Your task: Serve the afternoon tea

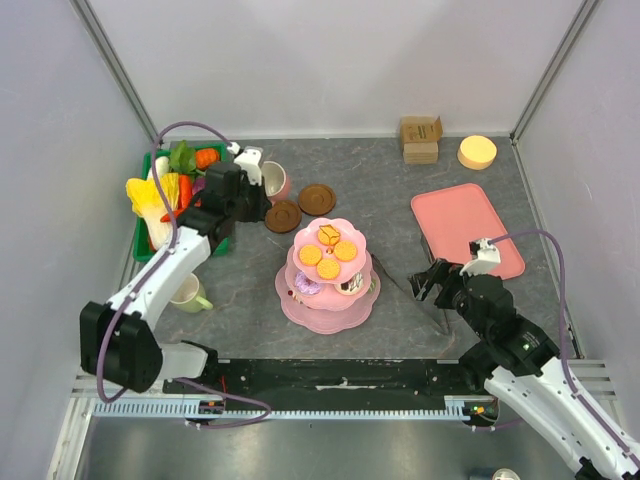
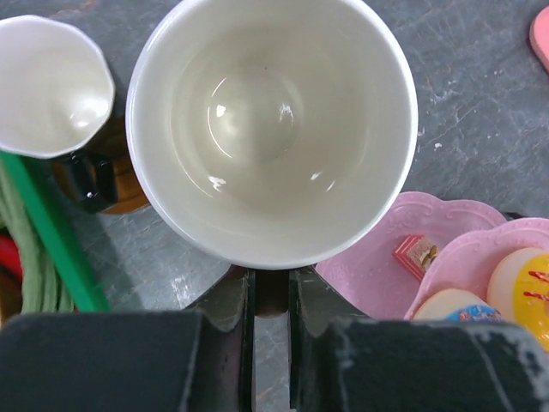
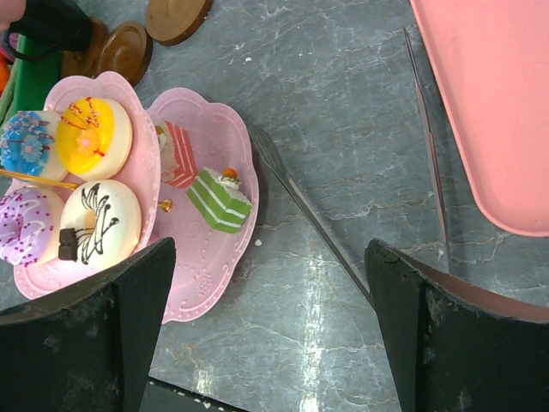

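Left gripper (image 2: 271, 279) has its jaws pinched tight on the handle of the pink mug (image 1: 272, 181), up at the far left of the table (image 1: 400, 180), right beside the green crate (image 1: 143, 243) of toy vegetables (image 1: 165, 190). From the left wrist view the mug is empty and glossy white inside. Just left of it in that view is the dark mug (image 2: 51, 77), standing on a brown saucer (image 2: 129, 196). Two more saucers (image 1: 317, 198) lie bare between the mugs and the pink tiered stand (image 1: 300, 305). The pale mug (image 1: 190, 295) sits well apart, down near the left arm.

The stand is mid-table and loaded. The top tier has four orange biscuits (image 1: 310, 255) and a little yellow cake cube (image 1: 328, 235). The middle tier has donuts, including a purple donut (image 3: 21, 232), a yellow donut (image 3: 94, 137) and a white one with chocolate squiggles (image 3: 99, 223). The bottom tier has a green striped cake slice (image 3: 219, 199) and a red striped slice (image 3: 176, 154).

Right gripper (image 3: 270, 253) is spread wide with nothing in it, hanging over bare table between the stand and the pink tray (image 1: 465, 225). Metal tongs (image 3: 300, 206) lie open on the table under it.

At the far edge are two small brown boxes (image 1: 420, 138) (any print on them is too small to read) and a yellow disc (image 1: 477, 152).
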